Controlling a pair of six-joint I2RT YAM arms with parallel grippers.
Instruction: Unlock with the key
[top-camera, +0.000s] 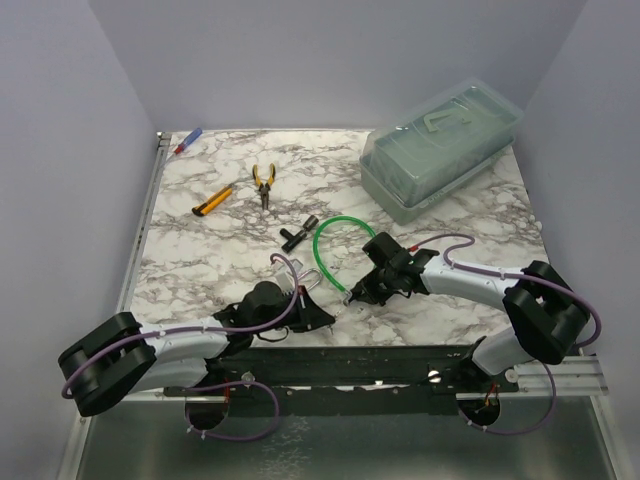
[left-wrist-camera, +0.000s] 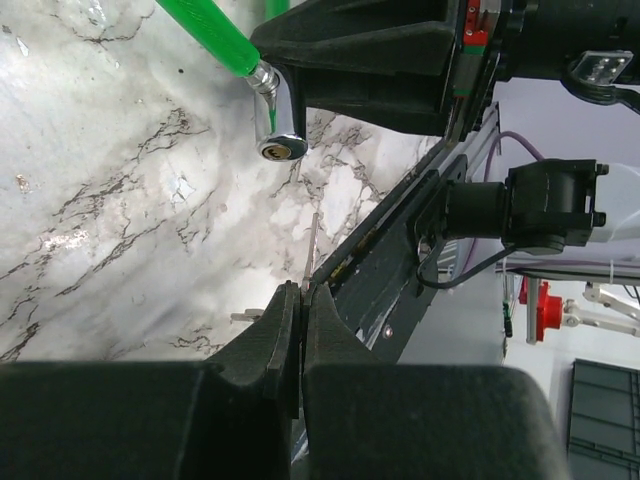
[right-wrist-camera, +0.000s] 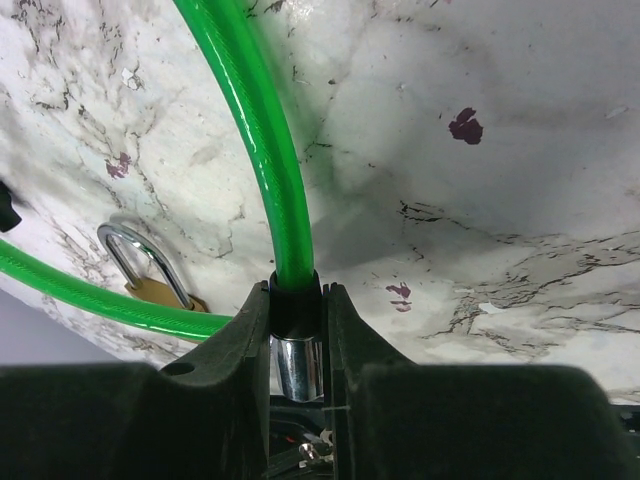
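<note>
My left gripper (left-wrist-camera: 300, 290) is shut on the key (left-wrist-camera: 311, 245), a thin silver blade sticking out from between the fingertips. In the top view it (top-camera: 328, 318) sits near the table's front edge. My right gripper (right-wrist-camera: 297, 292) is shut on the black collar and silver cylinder end (right-wrist-camera: 296, 365) of the green cable (right-wrist-camera: 250, 130). That cylinder end (left-wrist-camera: 277, 120) hangs a little beyond the key tip, its opening facing the left wrist camera. The small brass padlock (right-wrist-camera: 150, 285) lies on the marble to the left of the right gripper (top-camera: 354, 292), next to the cable loop (top-camera: 335, 228).
A clear lidded plastic box (top-camera: 440, 150) stands at the back right. Yellow-handled pliers (top-camera: 264, 183), a yellow utility knife (top-camera: 212, 201) and a pen (top-camera: 188, 141) lie at the back left. A black T-shaped part (top-camera: 297, 234) lies beside the cable. A black rail (top-camera: 380, 365) runs along the front edge.
</note>
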